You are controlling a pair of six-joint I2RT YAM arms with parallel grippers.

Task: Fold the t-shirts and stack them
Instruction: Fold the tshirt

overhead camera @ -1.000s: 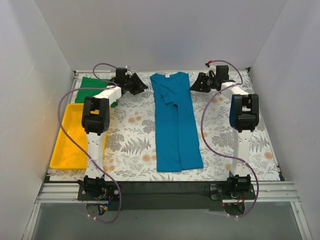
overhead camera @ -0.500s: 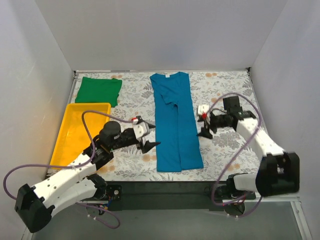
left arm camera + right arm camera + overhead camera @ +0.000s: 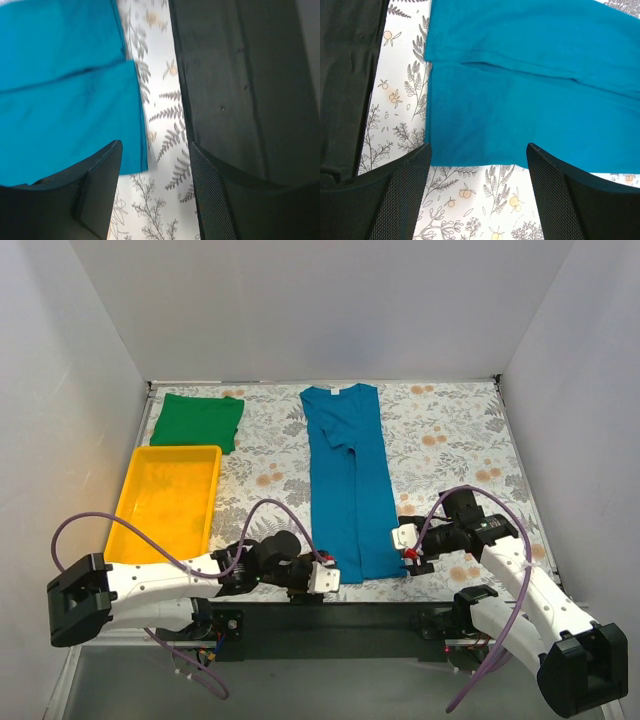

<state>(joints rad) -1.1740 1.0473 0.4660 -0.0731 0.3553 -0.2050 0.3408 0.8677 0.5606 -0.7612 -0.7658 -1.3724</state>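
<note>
The teal-blue t-shirt (image 3: 345, 480) lies folded into a long strip down the middle of the table, collar at the far end. The green t-shirt (image 3: 197, 421) lies folded at the back left. My left gripper (image 3: 320, 579) is open and empty, low at the teal shirt's near left corner. In the left wrist view (image 3: 155, 192) that corner of the shirt (image 3: 65, 105) lies just ahead of the jaws. My right gripper (image 3: 403, 544) is open and empty at the near right corner. In the right wrist view (image 3: 477, 187) the shirt's hem (image 3: 520, 100) lies just ahead of it.
A yellow tray (image 3: 140, 530) stands at the left, in front of the green shirt. The black strip (image 3: 240, 75) of the table's near edge runs close by both grippers, also in the right wrist view (image 3: 350, 75). White walls enclose the flowered tablecloth (image 3: 460, 440).
Both arms have swung from the far end of the table back to the near edge. The grippers now sit at the teal shirt's two near corners. The shirts have not moved.
</note>
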